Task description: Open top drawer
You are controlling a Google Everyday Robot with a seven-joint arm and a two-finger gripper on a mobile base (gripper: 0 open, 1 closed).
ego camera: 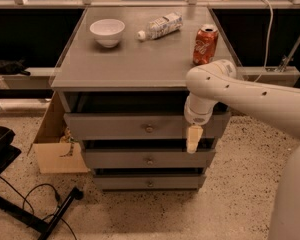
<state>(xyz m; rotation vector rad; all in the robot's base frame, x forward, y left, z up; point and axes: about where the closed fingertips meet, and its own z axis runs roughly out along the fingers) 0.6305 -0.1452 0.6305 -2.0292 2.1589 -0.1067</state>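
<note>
The gripper (193, 140) hangs in front of the top drawer (115, 126), right of its knob (149, 129) and not on it, open or closed I can't tell, and the drawer looks about shut under the tabletop (140, 66), so the pull's all left.

The arm (255, 93) is a smooth, glossy white tube with rounded joint housings, dotted along its side with small dark round recesses. A broad white body shell (292, 199) fills the lower right corner. Below a stubby white wrist (199, 111), the hand (192, 138) is a pale cream, tapering piece in front of the right end of the top drawer (120, 125).
</note>
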